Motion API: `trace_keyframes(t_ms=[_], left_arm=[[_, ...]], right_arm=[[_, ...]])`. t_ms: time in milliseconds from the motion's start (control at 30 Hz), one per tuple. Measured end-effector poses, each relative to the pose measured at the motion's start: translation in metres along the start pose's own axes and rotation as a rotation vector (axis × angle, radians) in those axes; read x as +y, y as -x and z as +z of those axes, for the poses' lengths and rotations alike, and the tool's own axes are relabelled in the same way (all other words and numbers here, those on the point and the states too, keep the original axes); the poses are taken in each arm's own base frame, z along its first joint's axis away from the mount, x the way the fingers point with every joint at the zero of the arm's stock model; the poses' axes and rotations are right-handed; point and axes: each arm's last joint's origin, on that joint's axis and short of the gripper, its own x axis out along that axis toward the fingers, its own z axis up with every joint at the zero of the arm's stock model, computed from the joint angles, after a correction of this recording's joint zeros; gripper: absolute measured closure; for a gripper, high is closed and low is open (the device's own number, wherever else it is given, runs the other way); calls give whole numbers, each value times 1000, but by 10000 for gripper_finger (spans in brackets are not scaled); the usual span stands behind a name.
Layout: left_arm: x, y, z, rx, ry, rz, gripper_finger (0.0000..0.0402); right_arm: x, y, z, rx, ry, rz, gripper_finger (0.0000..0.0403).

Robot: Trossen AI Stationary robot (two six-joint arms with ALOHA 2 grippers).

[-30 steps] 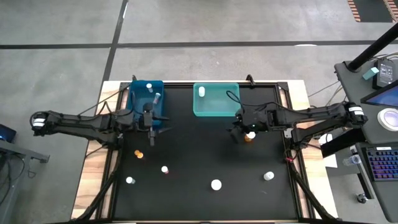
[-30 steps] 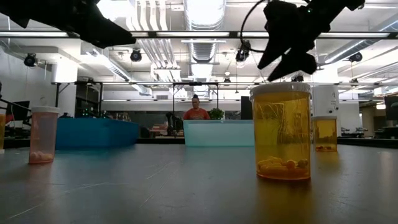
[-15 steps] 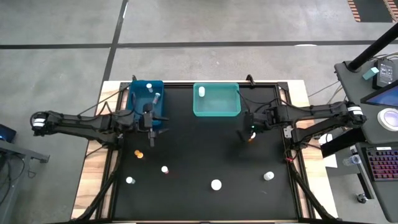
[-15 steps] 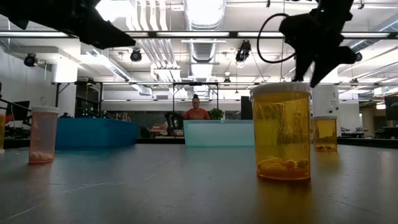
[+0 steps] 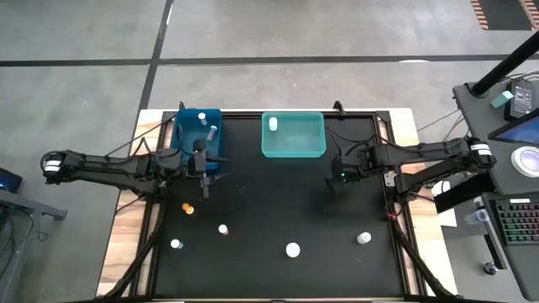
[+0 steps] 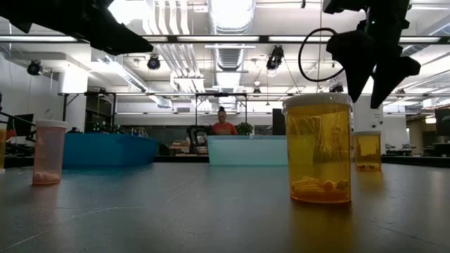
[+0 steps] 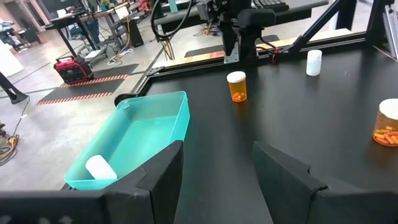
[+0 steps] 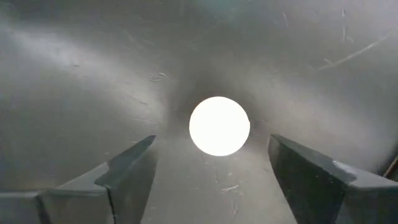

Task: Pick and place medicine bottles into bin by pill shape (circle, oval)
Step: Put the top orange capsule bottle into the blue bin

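Fingers of the right gripper (image 8: 211, 171) stand wide apart, straight above a bottle (image 8: 219, 126) and holding nothing — you see its round white cap dead centre between them. From overhead that gripper (image 5: 341, 175) sits right of centre, just near of the teal bin (image 5: 293, 135); the bottle is hidden under it there.

Left gripper (image 7: 214, 165) waits by the blue bin (image 5: 200, 132) at the far left, fingers part open and empty.

Handling, my read: the bottle is small, light, rigid plastic, smooth-walled, so it could slip or tip if you nudge it off-centre. Take it across the body just below the cap, fingers square on both sides. Not fragile, so a firm close should do.

Looks: white cap, and in the level view the bottle under the right gripper (image 6: 368, 150) has an amber see-through body with pills lying at the bottom — too small to tell their shape.

Others: one amber (image 5: 188, 207) near the left gripper, three white-capped (image 5: 222, 229) (image 5: 175, 244) (image 5: 292, 250) along the near side, one (image 5: 364, 238) near right. One white bottle (image 5: 272, 124) lies in the teal bin — two more (image 5: 209, 130) in the blue.
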Motion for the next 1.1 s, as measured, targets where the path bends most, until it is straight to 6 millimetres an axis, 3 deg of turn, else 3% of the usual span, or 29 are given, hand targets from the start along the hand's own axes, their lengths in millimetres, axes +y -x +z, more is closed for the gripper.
trace_keyframes(t_ms=[200,1100], left_arm=[[0,0,1,-5,1,6,223],[2,0,5,-50,12,50,223]], right_arm=[[-6,-14,-6,19,-21,-34,90],[-15,-66,-20,-41,-30,56,116]])
